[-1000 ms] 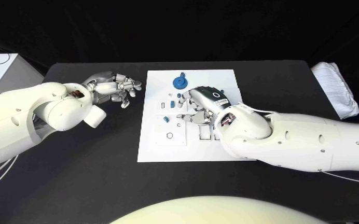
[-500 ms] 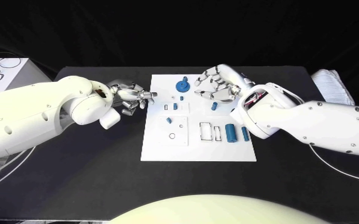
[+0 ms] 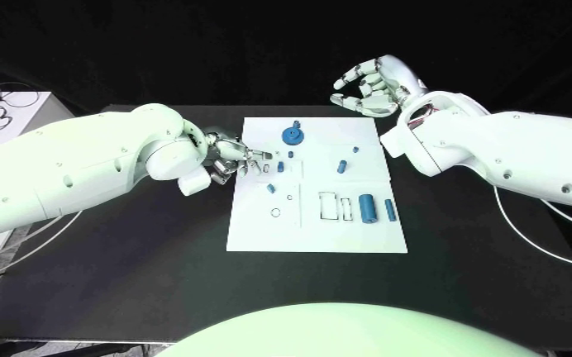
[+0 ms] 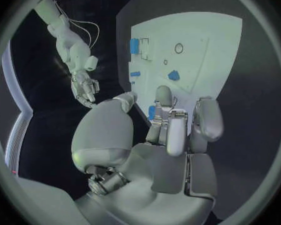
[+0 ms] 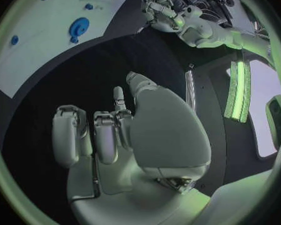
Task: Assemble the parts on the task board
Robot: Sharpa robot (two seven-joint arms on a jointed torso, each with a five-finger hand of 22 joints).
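Task board [image 3: 316, 237] w/ small parts [image 3: 367, 206], left robot hand [image 3: 229, 161] grip unclear, right robot hand [image 3: 373, 86] curled, empty

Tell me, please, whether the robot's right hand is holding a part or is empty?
Empty. The right hand is raised beyond the task board, fingers curled in, and the right wrist view shows nothing in it.

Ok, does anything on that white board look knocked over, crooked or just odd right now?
Nothing stands out. The task board lies flat and square on the table, its blue parts resting on it undamaged. The left hand is at its edge, the right hand raised behind it.
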